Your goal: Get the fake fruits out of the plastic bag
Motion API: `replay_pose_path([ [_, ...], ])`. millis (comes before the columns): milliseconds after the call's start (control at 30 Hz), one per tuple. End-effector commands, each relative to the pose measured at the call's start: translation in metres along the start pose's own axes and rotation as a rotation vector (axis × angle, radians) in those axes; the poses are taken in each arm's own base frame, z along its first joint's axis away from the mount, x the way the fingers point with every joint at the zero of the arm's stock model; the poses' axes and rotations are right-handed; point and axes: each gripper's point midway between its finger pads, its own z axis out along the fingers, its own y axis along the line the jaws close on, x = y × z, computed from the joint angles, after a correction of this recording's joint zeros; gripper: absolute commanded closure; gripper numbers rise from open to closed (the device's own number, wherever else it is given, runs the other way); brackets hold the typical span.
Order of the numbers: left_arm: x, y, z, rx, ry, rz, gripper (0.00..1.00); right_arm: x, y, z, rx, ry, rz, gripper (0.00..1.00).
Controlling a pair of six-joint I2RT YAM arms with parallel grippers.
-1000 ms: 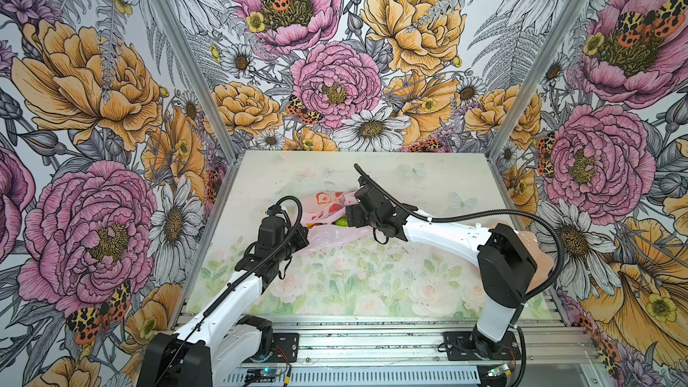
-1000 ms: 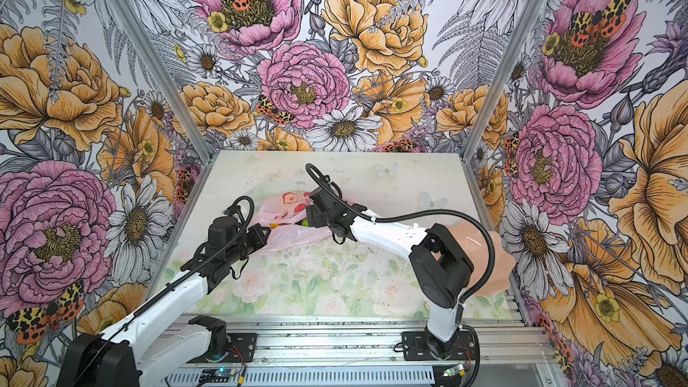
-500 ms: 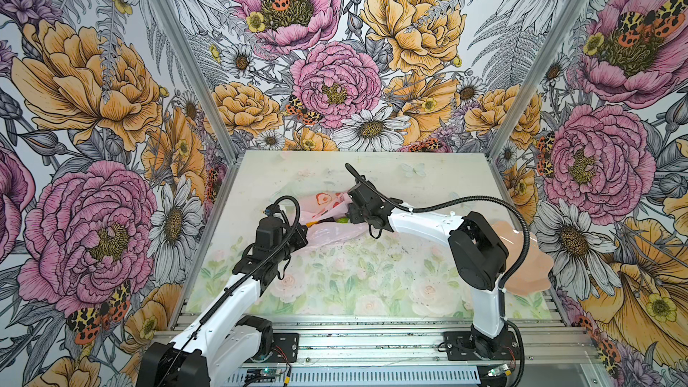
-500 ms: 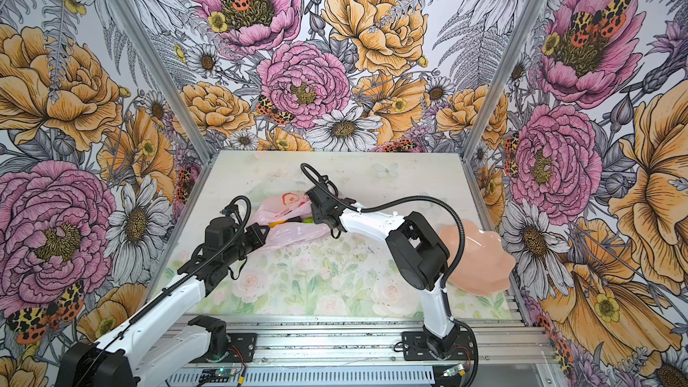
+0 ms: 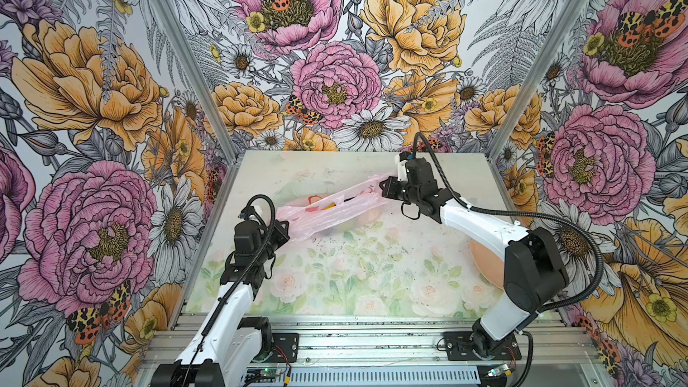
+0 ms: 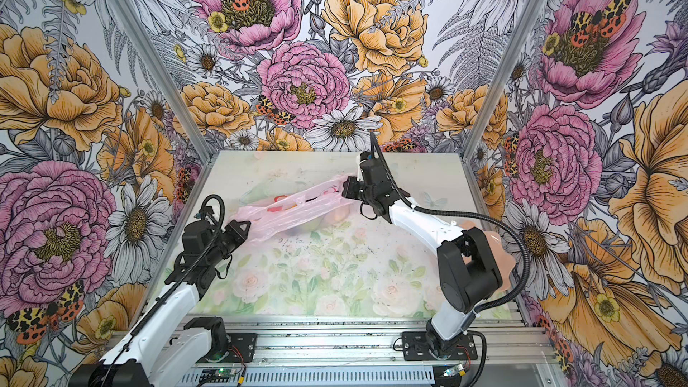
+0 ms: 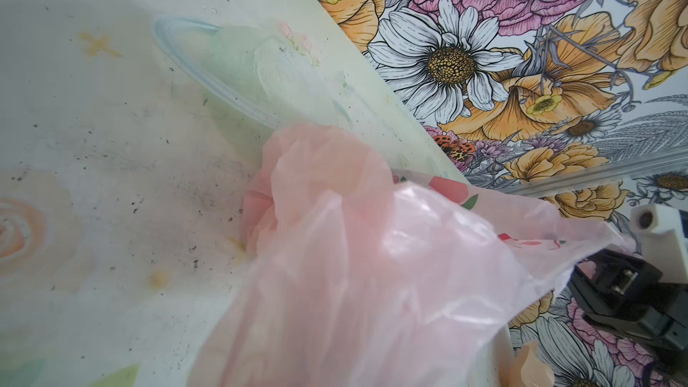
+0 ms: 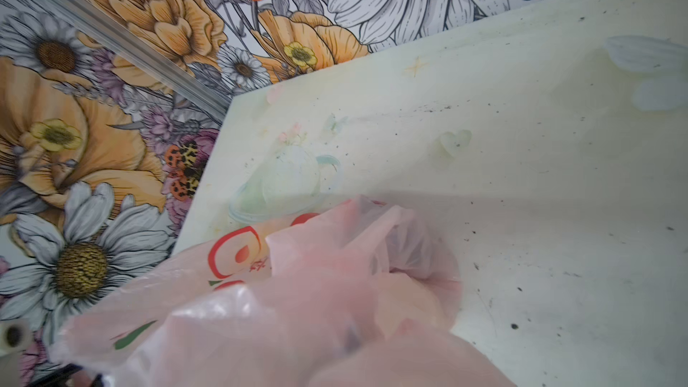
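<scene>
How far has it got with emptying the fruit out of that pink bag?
Nothing is out yet: I see no fruit loose on the table. In hand: the left gripper and right gripper are each shut on one end of the plastic bag, stretching it between them. Left: the fake fruits, showing orange and green through the film, all have to come out.

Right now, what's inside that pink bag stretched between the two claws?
Through the thin plastic bag, fake fruits show dimly: one yellow, one round and orange, one green. Crumpled film hides any others.
</scene>
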Motion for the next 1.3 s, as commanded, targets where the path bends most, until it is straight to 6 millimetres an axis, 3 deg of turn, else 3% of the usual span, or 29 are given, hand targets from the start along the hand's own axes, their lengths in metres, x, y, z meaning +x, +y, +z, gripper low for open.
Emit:
replay_pose_path([
  [0, -0.015, 0.008, 0.003, -0.008, -0.031, -0.044, 1.0, 0.016, 0.017, -0.004, -0.15, 0.025, 0.073, 1.0],
  [167, -0.015, 0.054, 0.015, -0.212, 0.029, -0.109, 1.0, 0.045, -0.017, -0.009, -0.085, 0.044, 0.117, 1.0],
  [233, -0.009, 0.056, 0.024, -0.233, 0.075, -0.106, 1.0, 0.058, -0.025, -0.008, -0.064, 0.064, 0.12, 1.0],
  [333, 0.01, 0.041, 0.043, -0.217, 0.172, -0.053, 1.0, 0.075, -0.034, -0.007, -0.042, 0.097, 0.124, 1.0],
  [467, 0.025, 0.021, 0.047, -0.265, 0.219, 0.084, 0.79, 0.084, -0.038, -0.012, -0.02, 0.11, 0.111, 1.0],
  [567, 0.022, 0.012, 0.031, -0.301, 0.175, 0.14, 0.52, 0.081, -0.037, -0.022, -0.011, 0.09, 0.093, 1.0],
  [667, 0.024, 0.007, 0.017, -0.304, 0.142, 0.138, 0.35, 0.081, -0.035, -0.03, -0.012, 0.076, 0.076, 1.0],
  [867, 0.04, -0.001, 0.021, -0.245, 0.18, 0.108, 0.26, 0.092, -0.014, -0.032, -0.054, 0.091, 0.003, 1.0],
  [1067, 0.048, 0.003, 0.046, -0.242, 0.228, 0.098, 0.26, 0.101, 0.002, -0.038, -0.105, 0.095, -0.059, 1.0],
  [1267, 0.062, 0.007, 0.055, -0.204, 0.276, 0.098, 0.67, 0.084, -0.011, -0.049, -0.114, 0.057, 0.015, 1.0],
])
